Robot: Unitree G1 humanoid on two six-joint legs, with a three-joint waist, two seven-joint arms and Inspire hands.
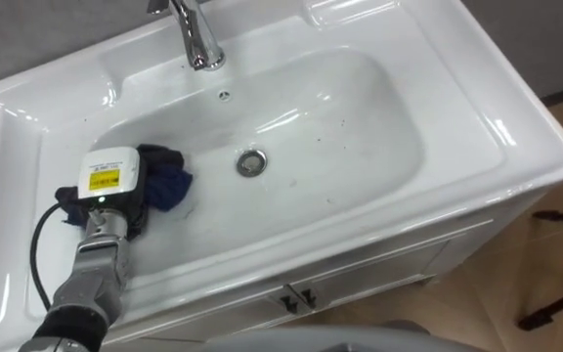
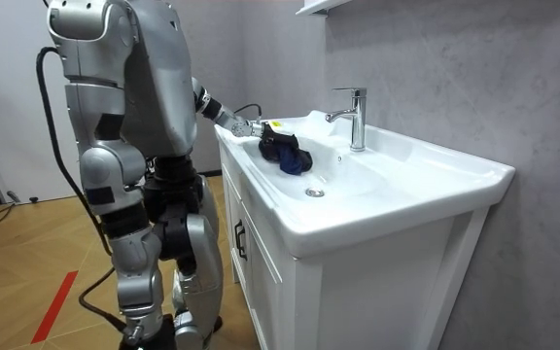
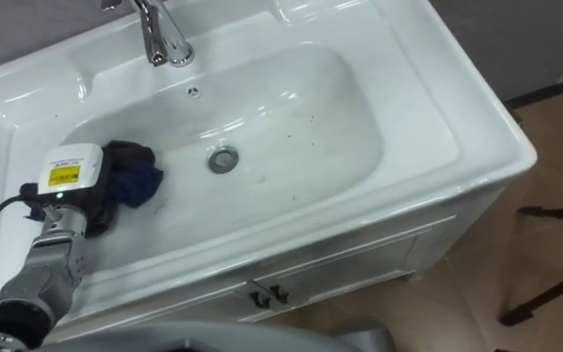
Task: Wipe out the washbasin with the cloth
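Down in the left part of the white basin (image 1: pixel 360 127), the robot's left hand (image 1: pixel 125 203) rests on a crumpled dark blue cloth (image 1: pixel 167 184), which lies on the basin floor left of the drain (image 1: pixel 251 162). Its fingers are hidden in the cloth, so I cannot tell whether they grasp it. The chrome faucet (image 1: pixel 195 34) stands at the far rim. In the room view, the robot stands upright at the vanity cabinet (image 2: pixel 261 272).

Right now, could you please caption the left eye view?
Left hand rests on a dark blue cloth inside the basin, left of the drain.
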